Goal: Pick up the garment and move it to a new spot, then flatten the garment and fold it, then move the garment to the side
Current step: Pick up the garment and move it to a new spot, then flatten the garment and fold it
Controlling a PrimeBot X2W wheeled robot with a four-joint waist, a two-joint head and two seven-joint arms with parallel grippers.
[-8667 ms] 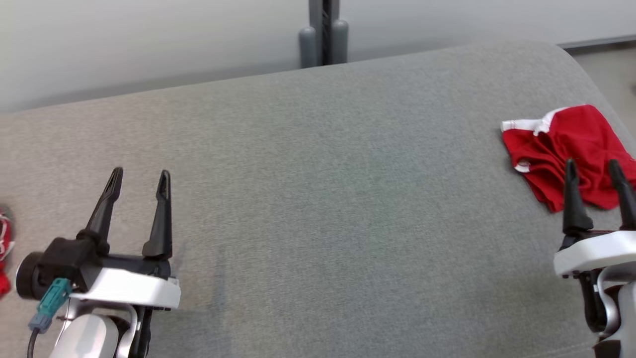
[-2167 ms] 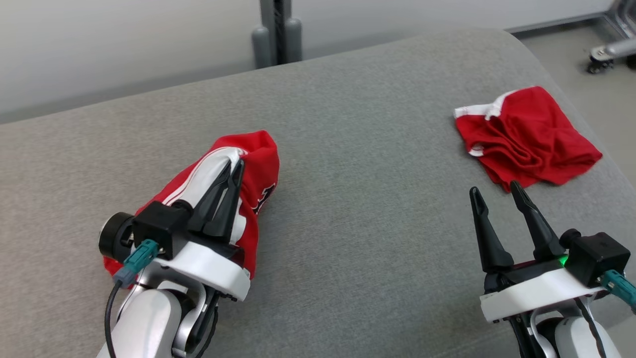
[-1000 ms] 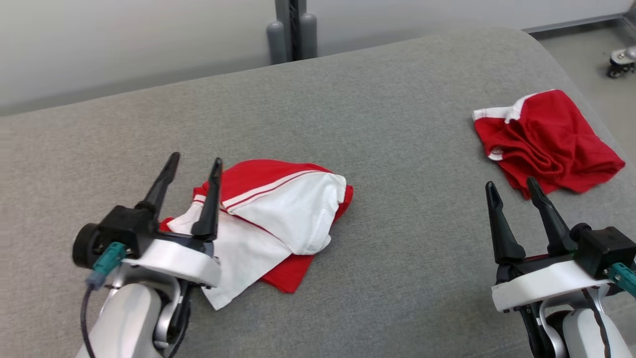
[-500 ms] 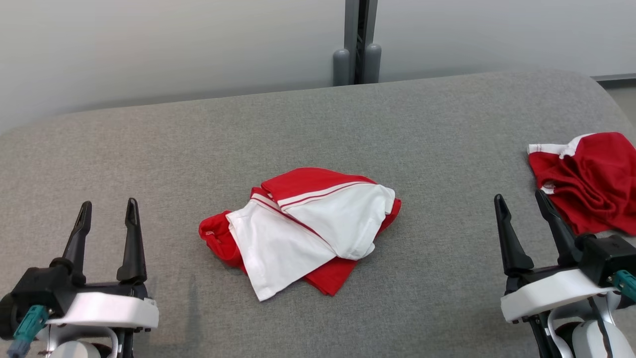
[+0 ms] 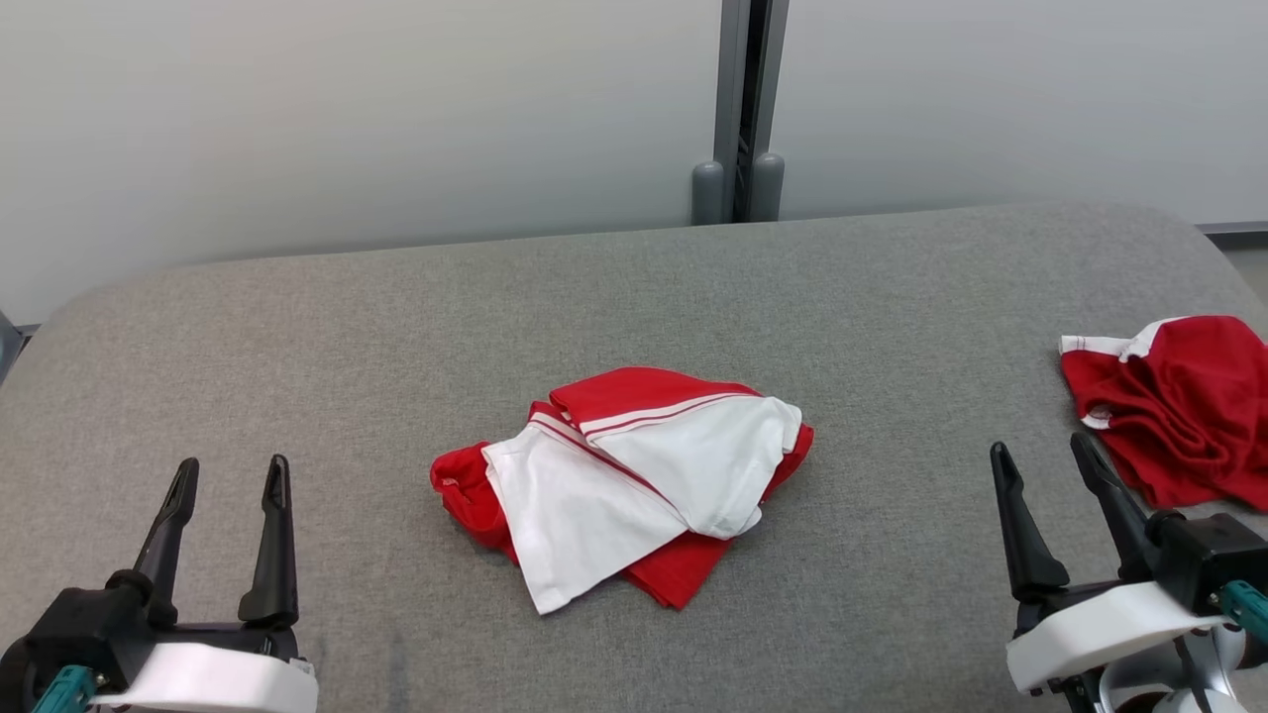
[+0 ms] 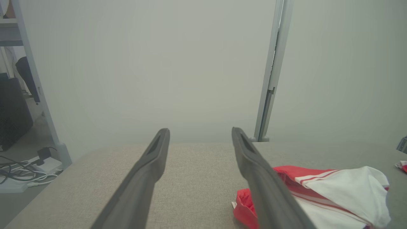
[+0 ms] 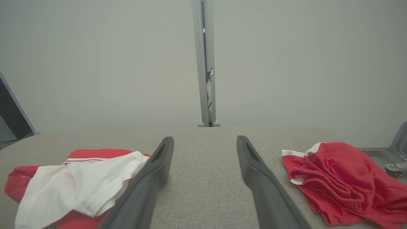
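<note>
Likely a bare lab or test room: pale partition panels (image 5: 347,119) joined by a grey metal post (image 5: 743,99) up top, a fabric-covered table (image 5: 297,327), and loose cables (image 6: 16,173) with a power strip (image 6: 47,165) on the floor, lower left.

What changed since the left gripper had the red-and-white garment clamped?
The left gripper let go of the red-and-white garment, now crumpled in the middle of the grey table, and drew back left, jaws open. The right gripper stayed open and empty; the red shorts stayed at the right end. Framing shifts are camera motion.
</note>
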